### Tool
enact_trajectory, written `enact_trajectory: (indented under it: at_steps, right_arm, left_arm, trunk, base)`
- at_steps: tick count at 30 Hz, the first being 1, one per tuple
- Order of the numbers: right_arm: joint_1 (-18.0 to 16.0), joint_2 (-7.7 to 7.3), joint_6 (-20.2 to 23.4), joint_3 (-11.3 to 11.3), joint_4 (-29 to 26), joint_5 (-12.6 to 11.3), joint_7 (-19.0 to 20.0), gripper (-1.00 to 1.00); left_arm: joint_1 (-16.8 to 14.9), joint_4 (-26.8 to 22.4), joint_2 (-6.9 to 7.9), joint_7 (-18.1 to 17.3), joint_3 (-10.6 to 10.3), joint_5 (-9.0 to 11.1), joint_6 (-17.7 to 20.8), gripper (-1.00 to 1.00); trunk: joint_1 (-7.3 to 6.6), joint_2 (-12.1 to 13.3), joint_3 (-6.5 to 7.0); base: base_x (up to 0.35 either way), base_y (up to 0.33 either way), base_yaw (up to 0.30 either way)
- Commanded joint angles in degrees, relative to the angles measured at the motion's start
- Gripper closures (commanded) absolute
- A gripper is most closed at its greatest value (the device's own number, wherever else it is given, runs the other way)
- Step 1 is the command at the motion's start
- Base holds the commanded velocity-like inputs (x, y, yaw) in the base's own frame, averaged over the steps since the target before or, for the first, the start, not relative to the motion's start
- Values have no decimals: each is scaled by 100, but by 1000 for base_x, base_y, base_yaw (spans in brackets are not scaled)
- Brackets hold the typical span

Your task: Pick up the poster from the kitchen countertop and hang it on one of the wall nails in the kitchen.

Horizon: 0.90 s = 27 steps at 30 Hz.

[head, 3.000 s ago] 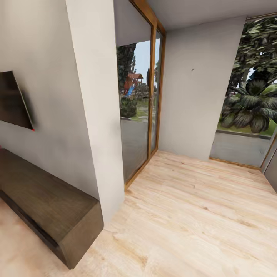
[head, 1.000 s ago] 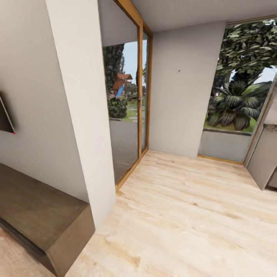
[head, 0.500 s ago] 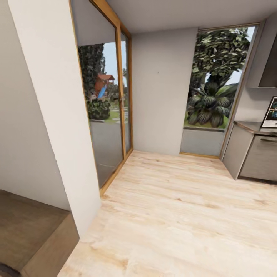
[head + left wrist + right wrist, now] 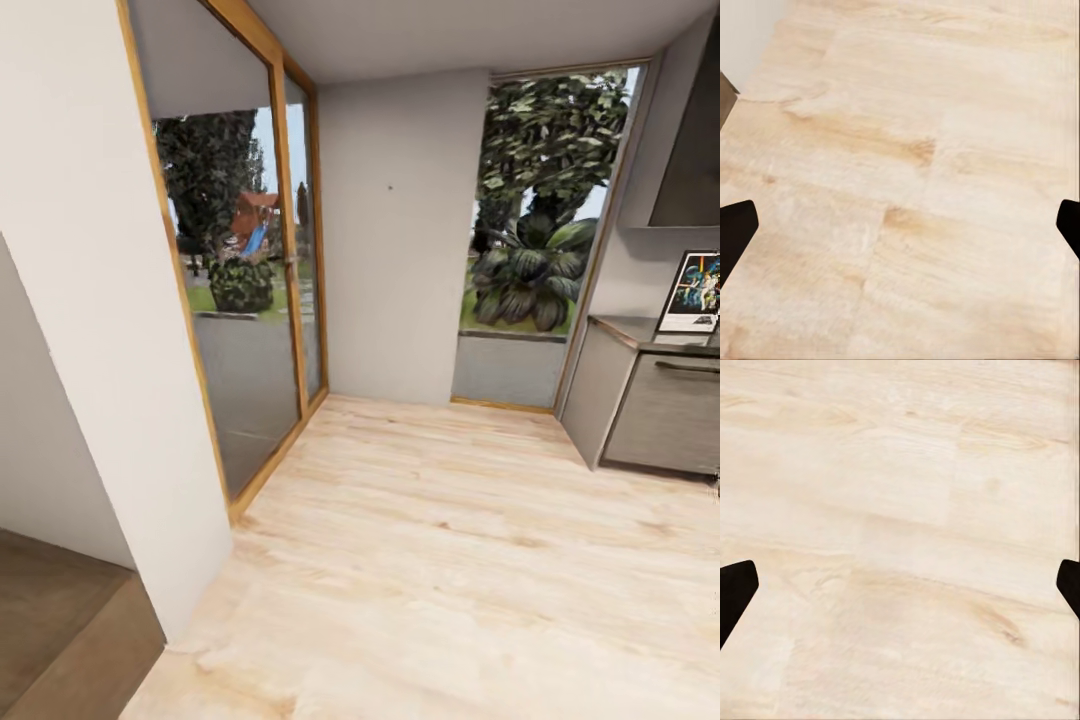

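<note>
Head view: poster [image 4: 695,291] upright on countertop [image 4: 625,329].

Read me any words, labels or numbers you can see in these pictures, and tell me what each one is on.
None can be read.
The poster standing on the kitchen countertop: a dark mark in its white bottom border, too small and blurred to read.
Walls, floor, glass doors: no text or signs.

Spread fingers [image 4: 735,592] over wooden floor [image 4: 907,510]
</note>
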Motion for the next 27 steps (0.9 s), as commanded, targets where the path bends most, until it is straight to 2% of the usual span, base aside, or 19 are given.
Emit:
enact_trajectory:
  at_steps: [1, 27]
  right_arm:
    - [-4, 1, -19, -1, 7, -3, -2, -100]
    - [-4, 4, -27, 1, 9, -2, -3, -100]
  left_arm:
    - [2, -9, 0, 1, 6, -3, -7, -100]
    - [2, -3, 1, 6, 6, -4, -5, -100]
  trunk:
    - [2, -2, -5]
    - [2, -2, -5]
  base:
    - [208, -290, -156]
    - [228, -272, -285]
